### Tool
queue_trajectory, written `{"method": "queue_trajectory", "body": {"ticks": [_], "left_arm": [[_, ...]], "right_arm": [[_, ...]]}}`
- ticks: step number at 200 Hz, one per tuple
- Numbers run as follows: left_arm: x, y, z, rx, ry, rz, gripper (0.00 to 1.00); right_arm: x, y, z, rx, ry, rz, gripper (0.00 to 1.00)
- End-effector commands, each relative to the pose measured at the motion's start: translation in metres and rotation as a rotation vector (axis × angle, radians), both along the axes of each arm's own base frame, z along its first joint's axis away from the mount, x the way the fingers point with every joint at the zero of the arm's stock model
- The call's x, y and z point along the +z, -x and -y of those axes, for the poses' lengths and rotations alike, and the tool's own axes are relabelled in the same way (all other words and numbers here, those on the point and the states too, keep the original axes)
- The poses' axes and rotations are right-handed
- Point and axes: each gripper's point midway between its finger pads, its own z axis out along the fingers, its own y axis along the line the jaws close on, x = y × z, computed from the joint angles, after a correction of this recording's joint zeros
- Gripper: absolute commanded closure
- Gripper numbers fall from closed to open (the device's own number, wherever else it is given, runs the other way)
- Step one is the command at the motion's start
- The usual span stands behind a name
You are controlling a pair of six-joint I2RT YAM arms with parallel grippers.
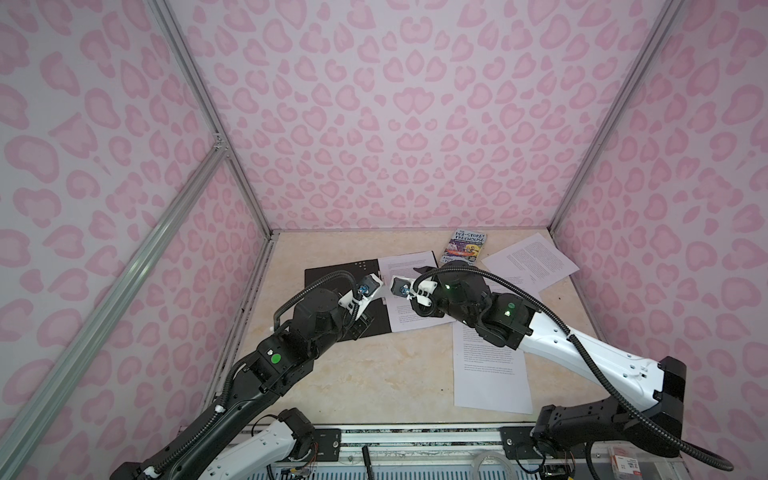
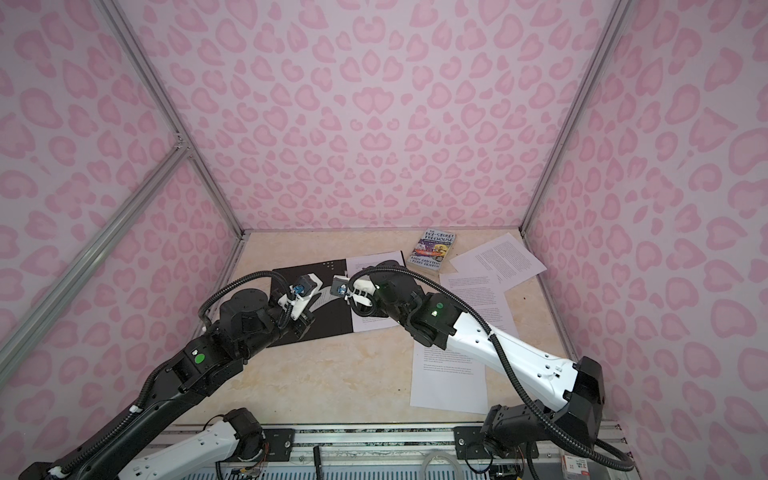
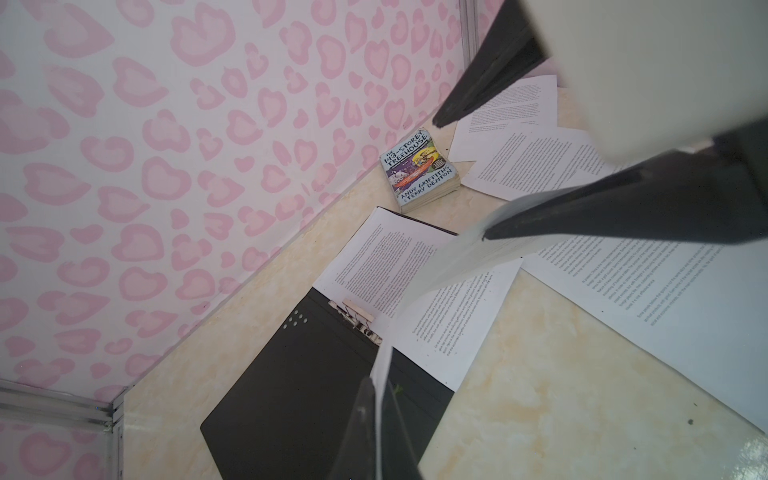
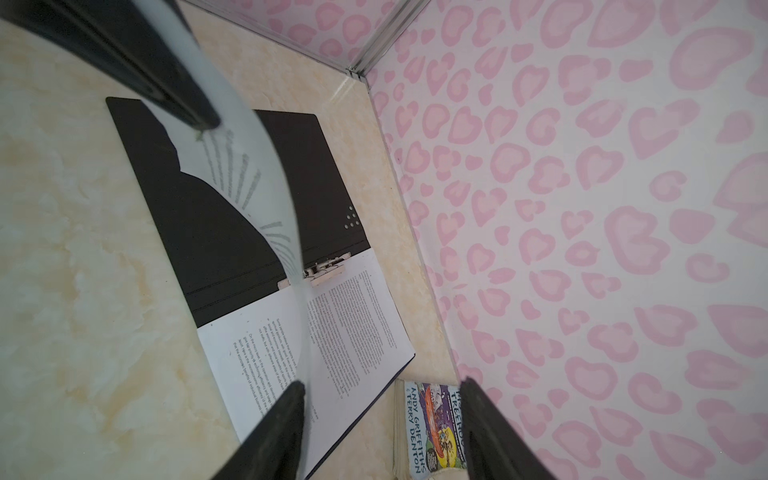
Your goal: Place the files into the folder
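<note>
Progress: about midway, by my read. The folder (image 3: 299,395) lies open on the table (image 1: 353,374), black inside up. One half is bare. The other half carries at least one of the files (image 3: 386,257). You cannot tell whether the spine clip (image 3: 353,316) pins it.

Not yet filed:
- A near sheet (image 1: 490,374) lies flat toward the front of the table.
- A far pair (image 1: 532,257) overlaps by the back right corner, just beside the paperback (image 1: 468,247).
- One more sheet is in the air.

The held sheet (image 4: 249,178) is clear of the table, bowed, and hangs above the open folder roughly over the spine.
- The left end effector (image 3: 379,388) is clamped together on one edge of it.
- The right end effector (image 4: 382,382) has its jaws apart. The sheet's other end runs along one finger (image 4: 282,424), touching it but not pinched. Treat that side as unsecured.

The folder sits directly below both end effectors, with the bare half under the left one and the filled half under the right one. The paperback lies just past the folder's far corner, so watch it when you lower the sheet.
</note>
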Motion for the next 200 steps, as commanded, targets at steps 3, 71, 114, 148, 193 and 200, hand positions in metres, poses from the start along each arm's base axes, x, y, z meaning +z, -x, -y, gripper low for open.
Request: {"method": "queue_trajectory", "body": {"ticks": [3,71,114,148,193,200], "left_arm": [[0.016,-0.001,0.003,-0.012,0.042,0.058,0.96],[0.017,-0.001,0.003,-0.015,0.049,0.064,0.96],[0.016,-0.001,0.004,-0.015,0.048,0.061,0.96],[0.017,0.0,0.004,-0.017,0.052,0.063,0.96],[0.019,0.0,0.003,-0.012,0.064,0.072,0.94],[0.019,-0.001,0.003,-0.009,0.065,0.074,0.9]], "right_arm": [[-0.015,0.006,-0.002,0.029,0.039,-0.068,0.45],[-0.028,0.002,-0.009,0.02,0.034,-0.144,0.68],[-0.019,0.005,-0.011,0.029,-0.012,-0.142,0.81],[-0.022,0.006,-0.009,0.03,-0.01,-0.151,0.9],[-0.029,0.009,-0.01,0.037,0.0,-0.176,1.0],[-0.03,0.008,-0.01,0.032,-0.004,-0.176,1.0]]}}
